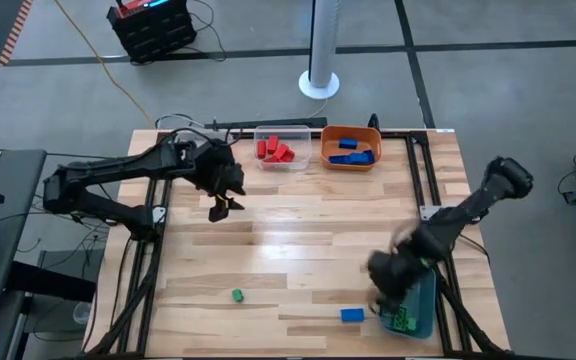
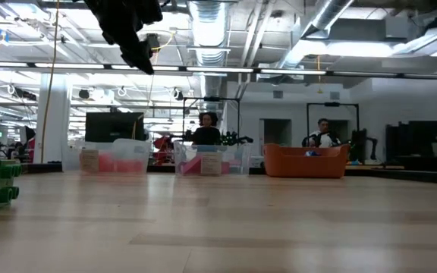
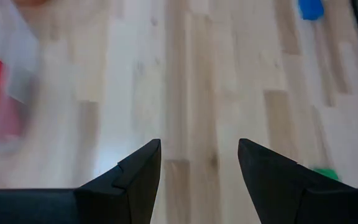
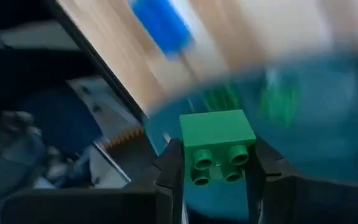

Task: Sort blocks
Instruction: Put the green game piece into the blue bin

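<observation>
I have a green block (image 4: 217,148) clamped between the fingers of my right end effector (image 4: 215,163), studs facing the wrist camera, and it hangs over the blue-grey bin (image 1: 415,312) at the near right corner of the desk (image 1: 298,240). That bin already holds green pieces, as far as the blur lets me judge. From above, the right end effector (image 1: 386,296) sits right at the bin's edge, so I read this as the drop about to happen, not yet done.

Sorting looks well advanced. Red blocks (image 1: 274,150) lie in the clear bin (image 1: 282,147) at the far edge, and blue blocks (image 1: 352,154) sit in the orange bin (image 1: 351,147) just beside it. Still loose on the desk I count two: a small green block (image 1: 237,294) near the front left of centre, and a blue block (image 1: 352,315) just beside the blue-grey bin. Those remain after this one goes in.

My left end effector (image 1: 224,203) hovers over the far left part of the desk, near the clear bin, its fingers (image 3: 135,180) apart with nothing between them.

The desk is pale wood planking in a dark frame. Beyond it lies a grey floor with a white post base and cables; the low view shows an open workshop with ceiling lights, monitors, and two people seated far back.
</observation>
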